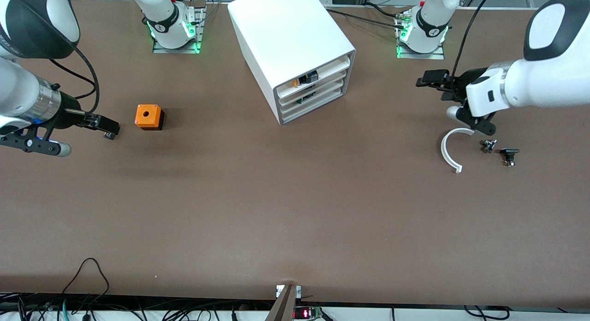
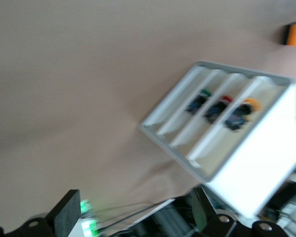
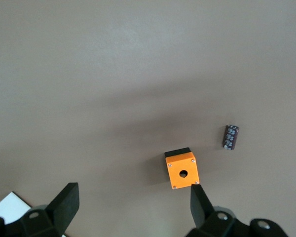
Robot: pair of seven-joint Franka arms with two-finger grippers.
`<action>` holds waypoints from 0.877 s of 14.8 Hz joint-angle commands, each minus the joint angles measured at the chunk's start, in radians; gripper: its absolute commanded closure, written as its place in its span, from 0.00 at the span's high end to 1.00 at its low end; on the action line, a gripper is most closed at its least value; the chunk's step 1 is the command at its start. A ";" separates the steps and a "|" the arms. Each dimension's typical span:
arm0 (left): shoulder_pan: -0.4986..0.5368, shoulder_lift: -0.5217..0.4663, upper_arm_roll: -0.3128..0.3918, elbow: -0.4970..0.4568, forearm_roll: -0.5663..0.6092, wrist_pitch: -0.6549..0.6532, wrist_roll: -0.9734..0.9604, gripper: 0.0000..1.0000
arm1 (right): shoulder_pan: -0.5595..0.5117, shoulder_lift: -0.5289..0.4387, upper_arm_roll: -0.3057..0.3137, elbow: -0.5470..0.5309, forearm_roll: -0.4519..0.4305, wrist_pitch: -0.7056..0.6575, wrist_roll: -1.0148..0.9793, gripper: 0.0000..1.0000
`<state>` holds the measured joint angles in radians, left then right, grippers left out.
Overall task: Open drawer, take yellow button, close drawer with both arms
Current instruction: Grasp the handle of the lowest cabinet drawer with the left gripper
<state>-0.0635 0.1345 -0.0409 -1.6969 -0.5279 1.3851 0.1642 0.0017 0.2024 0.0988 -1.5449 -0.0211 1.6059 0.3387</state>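
The white cabinet (image 1: 288, 35) stands on the table between the two arm bases. Its top drawer (image 1: 322, 71) sits in the cabinet, its front about level with the three below. The button (image 1: 294, 83), with its orange-yellow cap, lies in that drawer; it also shows in the left wrist view (image 2: 249, 104). My left gripper (image 1: 428, 83) is open and empty in the air, toward the left arm's end from the cabinet, fingers pointing at it (image 2: 133, 210). My right gripper (image 1: 110, 128) is open and empty beside the orange cube (image 1: 148, 116), high over the table (image 3: 133, 205).
The orange cube (image 3: 182, 170) has a hole in its top. A small black part (image 3: 230, 137) lies near it, under the right gripper's tips (image 1: 109, 135). A white curved strip (image 1: 449, 150) and two small dark parts (image 1: 488, 145) (image 1: 509, 156) lie below the left gripper.
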 commanded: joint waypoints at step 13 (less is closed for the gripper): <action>0.013 0.027 -0.097 -0.381 -0.499 0.253 0.596 1.00 | 0.064 0.147 0.004 0.140 0.036 0.023 0.224 1.00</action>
<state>-0.0634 0.2201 -0.1001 -1.9087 -0.9136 1.5440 0.6307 0.0601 0.3347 0.1025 -1.4360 -0.0011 1.6321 0.5361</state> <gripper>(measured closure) 0.000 0.000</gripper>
